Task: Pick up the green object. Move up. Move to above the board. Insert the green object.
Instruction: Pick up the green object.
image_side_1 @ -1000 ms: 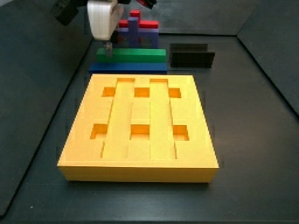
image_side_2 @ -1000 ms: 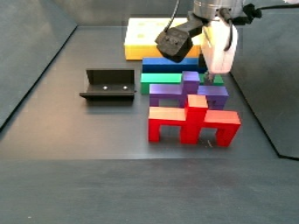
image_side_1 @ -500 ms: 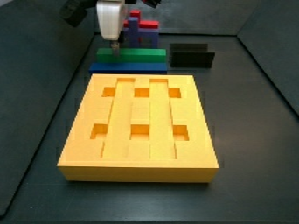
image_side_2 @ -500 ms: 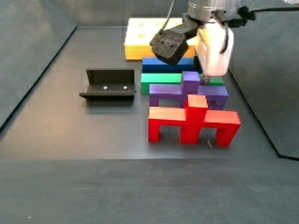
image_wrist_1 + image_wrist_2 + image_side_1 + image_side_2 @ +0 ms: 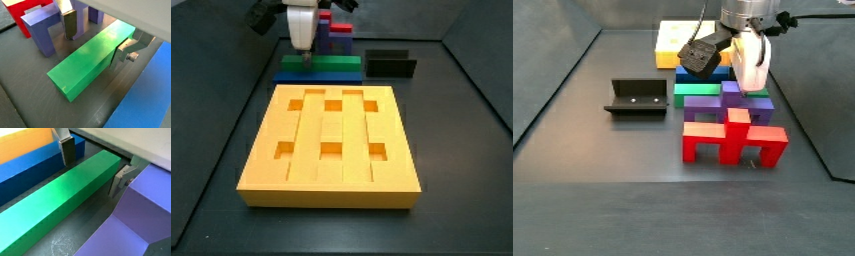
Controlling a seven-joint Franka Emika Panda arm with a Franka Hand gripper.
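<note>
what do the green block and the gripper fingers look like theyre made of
The green object looks like smooth plastic, possibly painted: uniform colour, soft sheen, crisp edges. The gripper straddles it, jaws open; its fingers look like brushed metal plates, silver with dull reflections, and their dark pads are perhaps rubber.

One gripper – one green object – one board

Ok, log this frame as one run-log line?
stage: pick-up | claw: open, straddling green block | block: on floor, not lifted | board: holes empty

No writing, label or number can be read anywhere here. The blocks and the rig are plain.
</note>
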